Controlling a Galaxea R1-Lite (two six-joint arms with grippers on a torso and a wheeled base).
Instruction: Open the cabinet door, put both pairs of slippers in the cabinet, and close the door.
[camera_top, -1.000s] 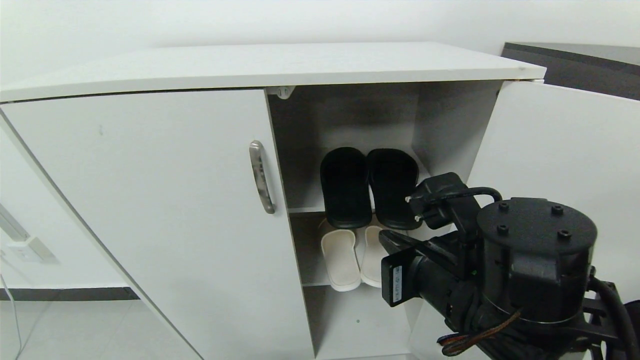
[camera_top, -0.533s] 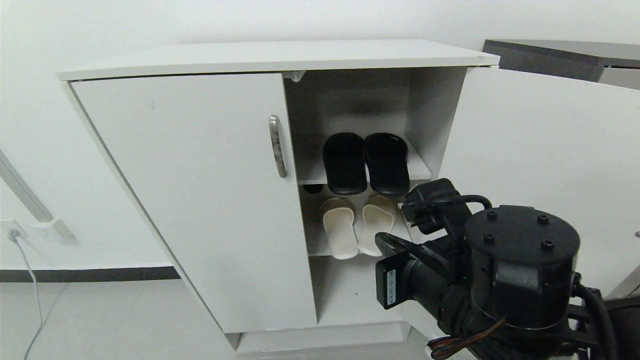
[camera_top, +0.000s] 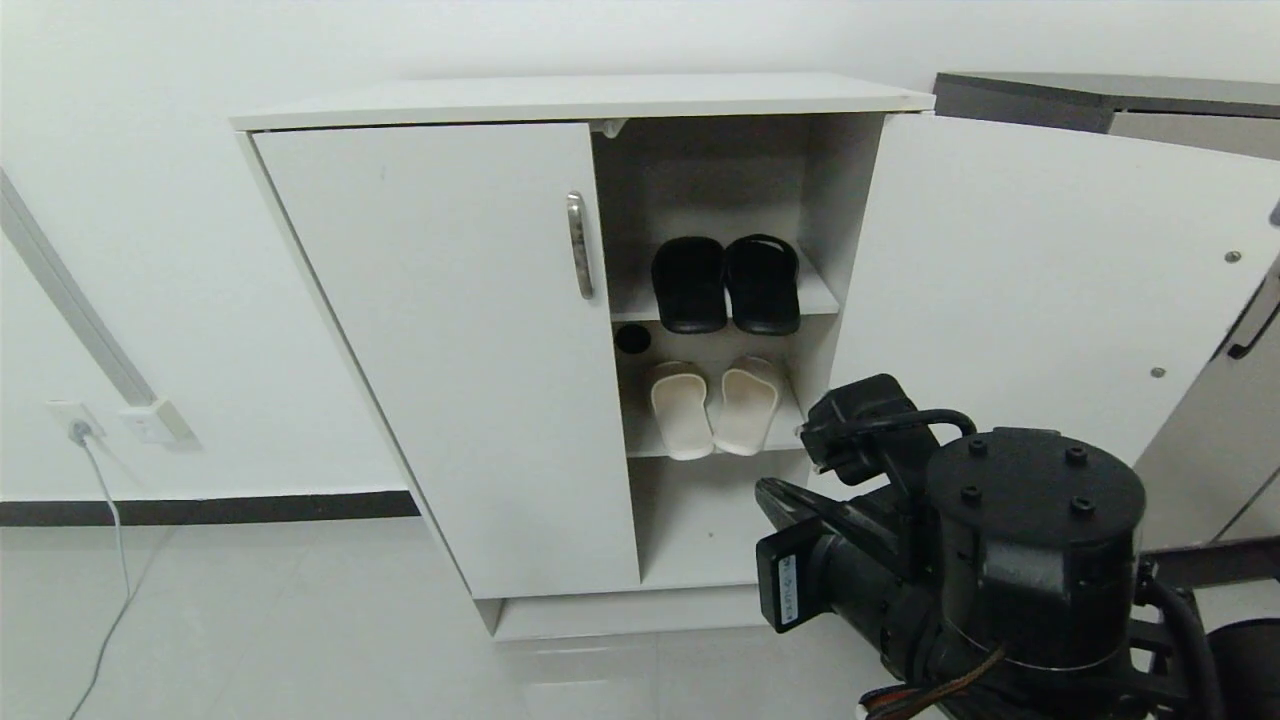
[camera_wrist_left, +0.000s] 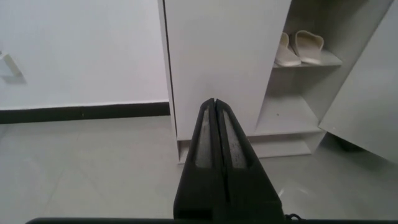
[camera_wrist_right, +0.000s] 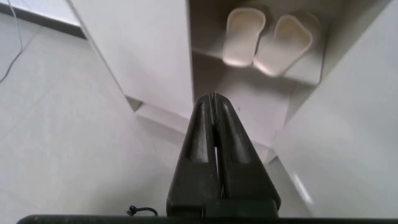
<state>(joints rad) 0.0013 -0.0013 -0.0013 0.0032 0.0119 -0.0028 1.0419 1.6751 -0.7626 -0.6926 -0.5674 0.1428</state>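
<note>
The white cabinet (camera_top: 570, 95) stands against the wall, its left door (camera_top: 450, 340) closed and its right door (camera_top: 1040, 280) swung wide open. A black pair of slippers (camera_top: 725, 283) lies on the upper shelf. Under it, a white pair of slippers (camera_top: 713, 405) lies on the middle shelf, as the white slippers (camera_wrist_right: 267, 43) also appear from the right wrist. My right gripper (camera_wrist_right: 214, 99) is shut and empty, in the air in front of the open compartment, well short of the shelves. My left gripper (camera_wrist_left: 214, 102) is shut and empty, low over the floor, facing the closed door (camera_wrist_left: 224, 56).
The closed door carries a metal handle (camera_top: 579, 245). A wall socket with a cable (camera_top: 75, 420) is at the left, above the tiled floor (camera_top: 250, 620). Grey furniture (camera_top: 1100, 100) stands behind the open door. The bottom compartment (camera_top: 700, 520) holds nothing.
The whole head view has pulled back, so the cabinet looks smaller and farther away. Both pairs of slippers stay on their shelves and the right door stays open.
</note>
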